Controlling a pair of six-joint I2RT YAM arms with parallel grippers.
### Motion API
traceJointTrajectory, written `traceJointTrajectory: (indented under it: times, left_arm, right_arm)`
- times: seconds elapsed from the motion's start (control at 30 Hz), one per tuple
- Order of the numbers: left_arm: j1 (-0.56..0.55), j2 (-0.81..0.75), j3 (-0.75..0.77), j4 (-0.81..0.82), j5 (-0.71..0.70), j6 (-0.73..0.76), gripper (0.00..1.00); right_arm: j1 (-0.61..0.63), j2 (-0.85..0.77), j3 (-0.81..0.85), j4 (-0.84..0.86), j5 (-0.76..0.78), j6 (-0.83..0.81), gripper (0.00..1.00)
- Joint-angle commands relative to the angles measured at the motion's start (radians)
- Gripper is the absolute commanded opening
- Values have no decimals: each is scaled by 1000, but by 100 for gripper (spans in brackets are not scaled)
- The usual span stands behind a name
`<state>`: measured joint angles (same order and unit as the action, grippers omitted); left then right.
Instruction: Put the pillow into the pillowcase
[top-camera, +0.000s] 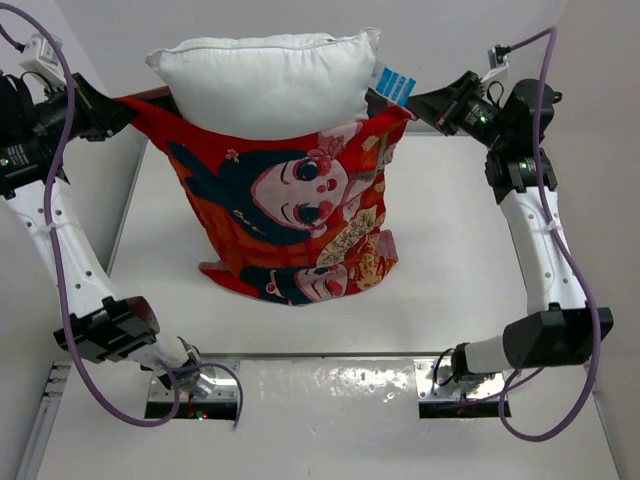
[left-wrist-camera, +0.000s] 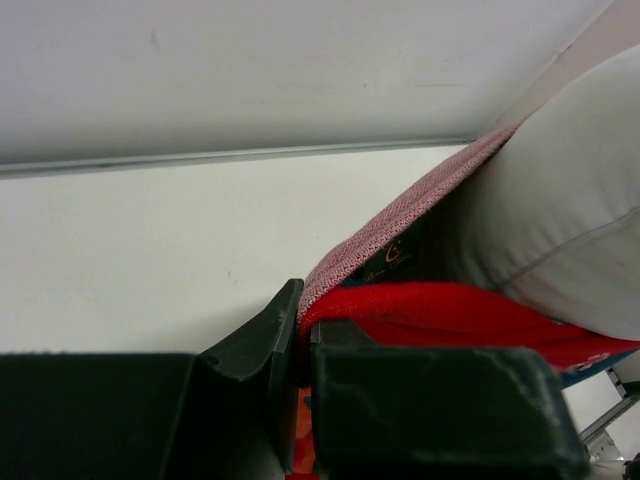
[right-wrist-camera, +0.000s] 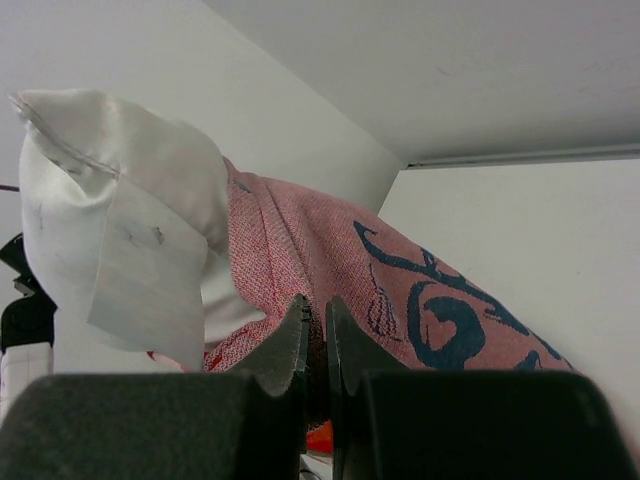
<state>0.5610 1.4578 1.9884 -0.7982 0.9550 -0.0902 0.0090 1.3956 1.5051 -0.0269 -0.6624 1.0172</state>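
Observation:
The red-orange pillowcase (top-camera: 290, 215) hangs between both grippers with its mouth upward and its lower end resting on the table. The white pillow (top-camera: 268, 82) stands in that mouth, its upper half sticking out. My left gripper (top-camera: 125, 107) is shut on the pillowcase's left top corner; in the left wrist view my left gripper (left-wrist-camera: 303, 325) pinches the red hem (left-wrist-camera: 440, 310) beside the pillow (left-wrist-camera: 560, 220). My right gripper (top-camera: 418, 106) is shut on the right top corner. In the right wrist view my right gripper (right-wrist-camera: 316, 315) pinches the pink reverse (right-wrist-camera: 330, 260), with the pillow corner and its tag (right-wrist-camera: 120, 230) to the left.
The white table (top-camera: 460, 270) spreads under the hanging pillowcase. White walls close in on the back and both sides. A shiny metal plate (top-camera: 330, 385) with the arm bases lies at the near edge.

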Motion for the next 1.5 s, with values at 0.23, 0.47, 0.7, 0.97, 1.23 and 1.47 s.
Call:
traceJointTrajectory:
  times: [0.23,0.47,0.7,0.97,1.23,1.47]
  left_arm:
    - [77,50,16,56,-194,50,0]
    - [68,15,32,30,-188,84,0]
    - [11,19,52,45,-145,61,0]
    - [-15,44,52,80,-128,29,0]
    - [-47,29,46,5,-122,84,0]
    - [-62,16,24,32,-98,110,0]
  right_arm:
    - [-27,80,115,-45,147,-85,0]
    - [-29,-70,17,-100,190,-135,0]
    - [-63,-201,0,-238,225,-193,0]
    - [-113,-303,-74,-326,251,-201,0]
    - [-133,-340,-40,-375,222,-187,0]
    - [-165,-342,-9,-461,239,-209,0]
